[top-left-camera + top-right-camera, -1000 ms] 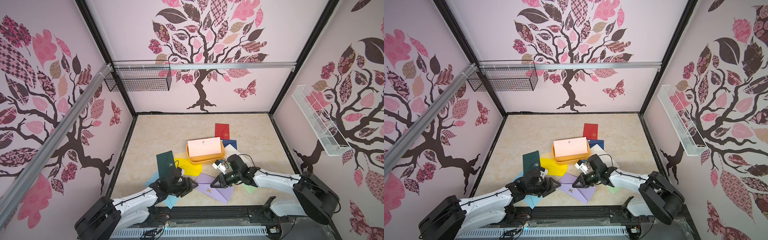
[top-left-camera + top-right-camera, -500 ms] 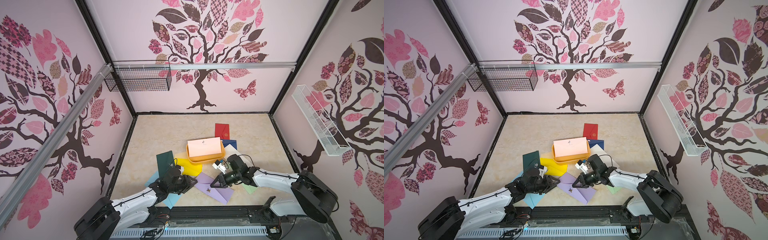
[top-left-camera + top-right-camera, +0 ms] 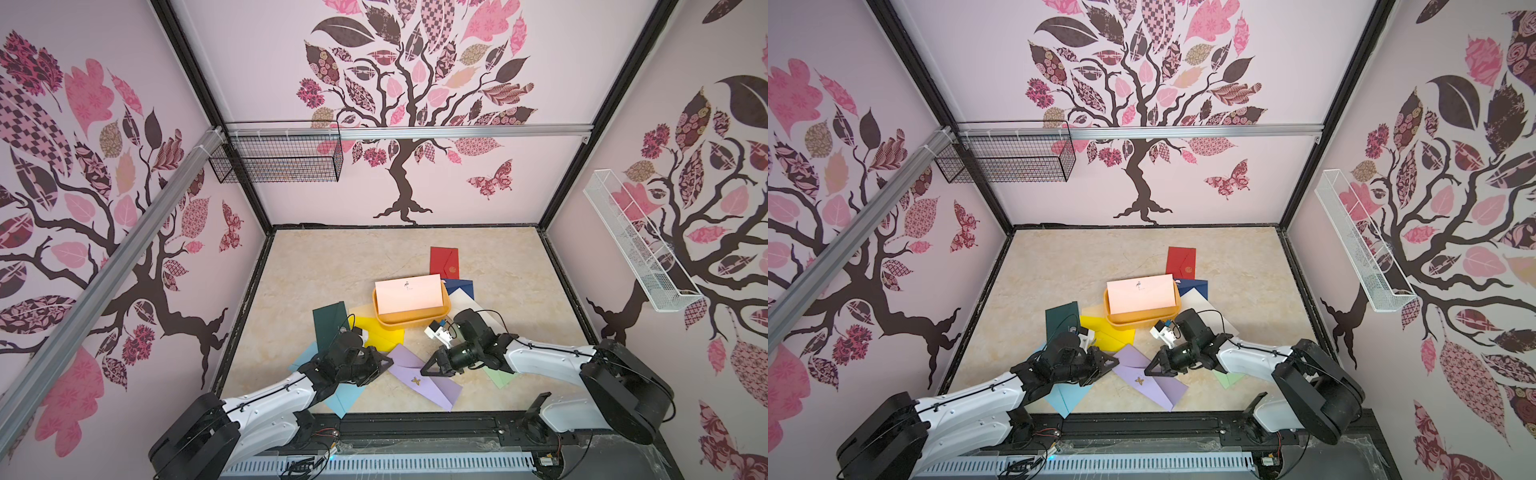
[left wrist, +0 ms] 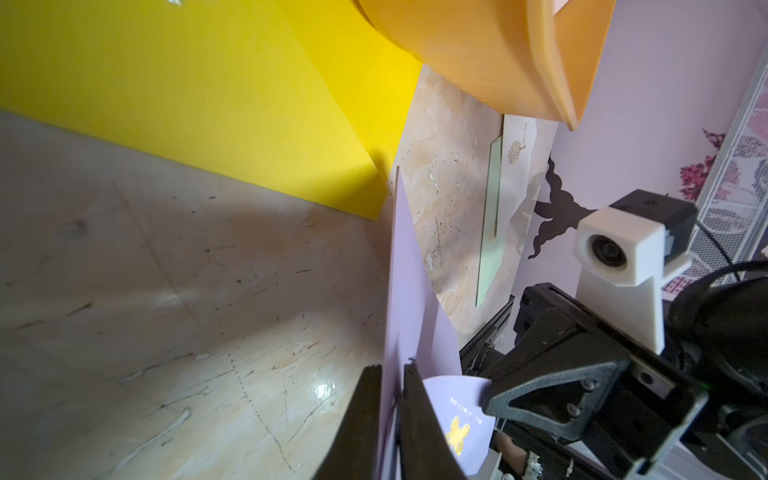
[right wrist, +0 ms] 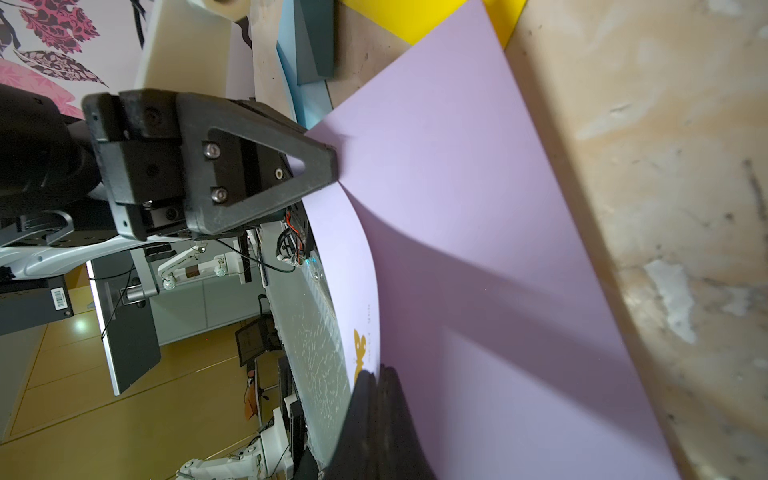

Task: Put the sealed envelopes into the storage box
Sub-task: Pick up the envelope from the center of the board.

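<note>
Across the beige marble counter [image 3: 332, 266] the two white arms reach in from the near edge, while a black wire basket [image 3: 276, 160] hangs on the back wall and a white mesh tray [image 3: 636, 245] on the right wall. Near the middle of the counter sits the yellow-orange storage box [image 3: 411, 318], with a pink envelope [image 3: 409, 293] lying across its top, its edges overhanging the rim. Around the box the other sealed envelopes are spread flat: a red envelope [image 3: 444, 262] and a navy envelope [image 3: 459, 286] behind it, a white envelope [image 3: 465, 301] to its right, a dark green envelope [image 3: 330, 324] and a yellow envelope [image 3: 382, 332] to its left, a light blue envelope [image 3: 345, 395] under the left arm and a light green envelope [image 3: 500, 376] under the right arm. In front of the box lies the lilac envelope [image 3: 432, 382], and both arms meet on it. The left gripper [image 3: 384, 362] is clamped on its far left corner; the left wrist view shows the dark fingers [image 4: 361, 415] pinching the lilac sheet between them. The right gripper [image 3: 426, 370] is clenched on the same envelope beside its gold butterfly emblem [image 5: 361, 349], and the paper curves between the two grips.
</note>
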Controlling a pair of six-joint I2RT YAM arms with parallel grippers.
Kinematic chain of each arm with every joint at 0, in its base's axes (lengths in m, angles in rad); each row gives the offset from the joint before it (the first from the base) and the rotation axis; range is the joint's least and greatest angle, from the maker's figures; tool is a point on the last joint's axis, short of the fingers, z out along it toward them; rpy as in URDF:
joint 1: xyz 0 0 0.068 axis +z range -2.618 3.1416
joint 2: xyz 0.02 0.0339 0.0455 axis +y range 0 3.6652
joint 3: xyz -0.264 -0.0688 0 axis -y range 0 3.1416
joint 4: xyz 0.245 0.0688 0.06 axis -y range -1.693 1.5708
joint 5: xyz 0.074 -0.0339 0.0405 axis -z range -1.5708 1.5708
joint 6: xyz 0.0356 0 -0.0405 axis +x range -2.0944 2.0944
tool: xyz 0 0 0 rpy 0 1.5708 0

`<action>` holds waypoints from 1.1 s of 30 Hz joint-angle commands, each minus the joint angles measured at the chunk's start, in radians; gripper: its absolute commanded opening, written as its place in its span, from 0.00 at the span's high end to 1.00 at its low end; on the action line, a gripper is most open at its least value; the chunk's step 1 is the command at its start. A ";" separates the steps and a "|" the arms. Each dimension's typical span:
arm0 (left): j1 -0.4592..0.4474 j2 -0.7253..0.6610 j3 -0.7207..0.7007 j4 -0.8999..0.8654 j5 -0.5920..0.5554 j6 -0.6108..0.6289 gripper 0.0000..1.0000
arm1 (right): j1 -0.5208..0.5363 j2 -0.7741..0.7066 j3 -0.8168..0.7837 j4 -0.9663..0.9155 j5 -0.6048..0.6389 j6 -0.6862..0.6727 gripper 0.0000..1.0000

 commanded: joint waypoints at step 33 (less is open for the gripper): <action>0.069 0.051 0.815 -0.614 -0.143 0.362 1.00 | -0.008 -0.563 0.567 -0.723 0.637 -0.196 0.41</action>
